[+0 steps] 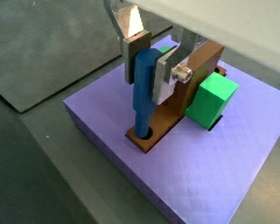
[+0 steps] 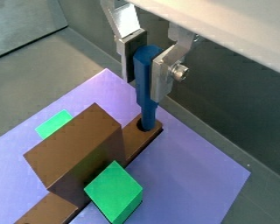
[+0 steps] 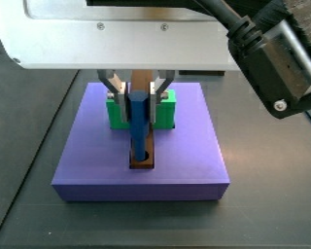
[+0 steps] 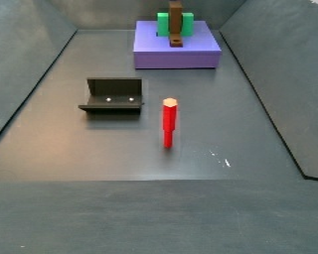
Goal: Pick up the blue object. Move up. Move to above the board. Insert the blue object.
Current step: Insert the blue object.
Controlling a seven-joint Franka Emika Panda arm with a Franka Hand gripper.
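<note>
The claw (image 1: 150, 63) is hanging over the purple slab (image 1: 119, 166) at the far end of the worktop (image 4: 148, 169), its flat silver fingers (image 1: 136, 44) pinching the blue object (image 1: 145, 92) near its top. In both wrist views the blue rod is standing upright between the dark pads, and its lower end is sitting in the round hole at the end of the board (image 1: 166, 122), (image 2: 140, 142). The board itself is lying flat along the top of the slab, a narrow brown plank running back under the claw.

In a wrist view the claw (image 2: 149, 57) is showing one finger (image 2: 129, 31) on the far side of the blue object (image 2: 145, 87) and the other plate pressing against its near side. A green block (image 2: 116, 191) is standing on the slab, with a taller brown block (image 2: 74, 156) standing just beside it; a second green patch (image 2: 55, 124) is peeking out past that brown block. The green block (image 1: 210, 101) is sitting close beside the board's far part.

In a side view the claw (image 3: 141, 92) is reaching down in front of the green block (image 3: 116, 112), and the blue object (image 3: 141, 126) is standing on the board's near end (image 3: 141, 163) over the purple slab (image 3: 143, 180).

In a side view a red rod (image 4: 169, 121) is standing upright on the worktop, well apart from the slab (image 4: 175, 52), with the fixture (image 4: 112, 96) near it
</note>
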